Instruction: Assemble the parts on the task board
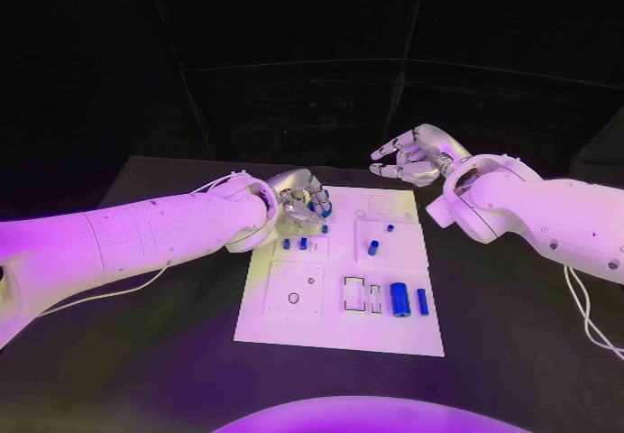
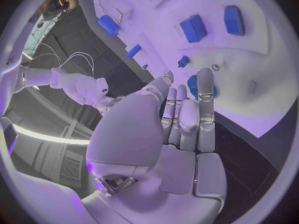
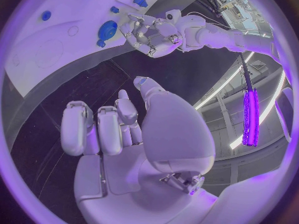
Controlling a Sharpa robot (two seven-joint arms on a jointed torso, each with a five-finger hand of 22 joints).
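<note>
Left hand (image 1: pixel 300 200) reaches over blue part (image 1: pixel 324 208); right hand (image 1: pixel 409 155) raised, empty.

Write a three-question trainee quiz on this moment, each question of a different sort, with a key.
1. True or false: the right hand rests on the task board.
2. Which hand is over the board's far left corner? A) the left hand B) the right hand C) both
3. Fill in: the two long blue parts lie near the board's ____ edge, the one closest to the robot.

Key
1. False: it hangs in the air beyond the board's far right corner, fingers apart, holding nothing.
2. A. A round blue part shows at its fingertips; whether it is gripped cannot be told.
3. Near.
</note>
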